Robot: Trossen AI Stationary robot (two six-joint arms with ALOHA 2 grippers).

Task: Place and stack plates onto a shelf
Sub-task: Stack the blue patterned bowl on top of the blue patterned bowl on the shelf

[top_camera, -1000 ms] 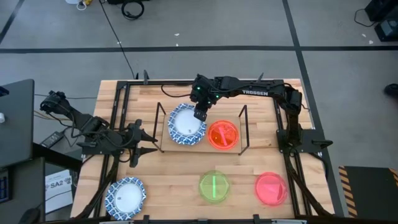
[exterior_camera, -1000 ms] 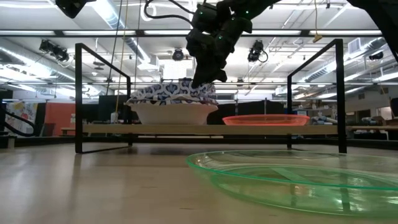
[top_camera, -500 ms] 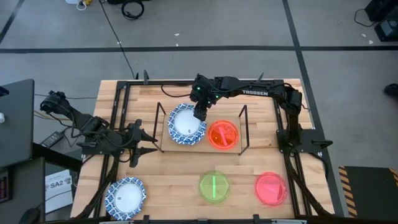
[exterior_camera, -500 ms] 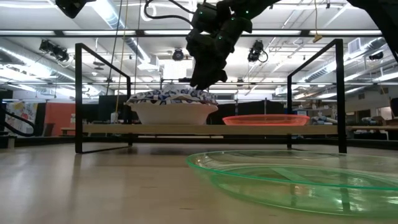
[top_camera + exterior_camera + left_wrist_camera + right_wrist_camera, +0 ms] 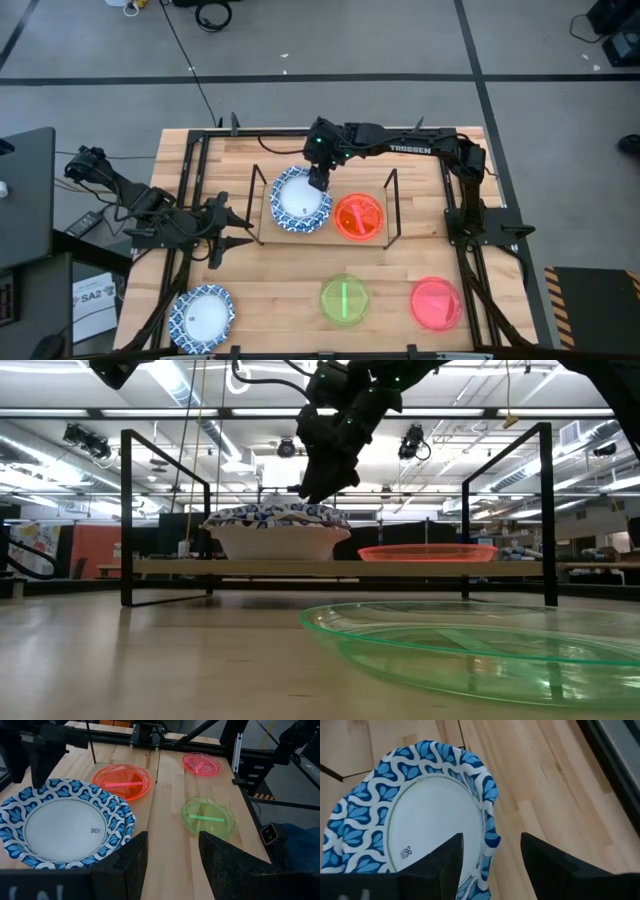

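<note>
A stack of white plates with blue patterned rims [image 5: 299, 200] sits on the left half of the light-wood shelf [image 5: 325, 238]. A translucent red plate [image 5: 358, 216] lies beside it on the shelf. My right gripper [image 5: 319, 180] is open just above the stack's far right rim [image 5: 487, 820] and shows clear of it in the low view [image 5: 312, 488]. My left gripper [image 5: 243, 228] is open and empty, left of the shelf, pointing at it. On the table near the front lie a blue-rimmed plate [image 5: 203, 318], a green plate [image 5: 344, 299] and a red-pink plate [image 5: 436, 304].
The shelf's black wire frames [image 5: 258, 205] [image 5: 392, 205] stand at its two short ends, the left one close beside my left gripper. The arms' black base frames [image 5: 195, 160] [image 5: 470, 215] run along the table's left and right sides. Bare tabletop [image 5: 270, 290] lies between the shelf and the front plates.
The top blue-rimmed plate, raised on its right side a second ago, has sunk level onto the stack. My right gripper has risen a little off it and drawn slightly toward the table's far edge.
</note>
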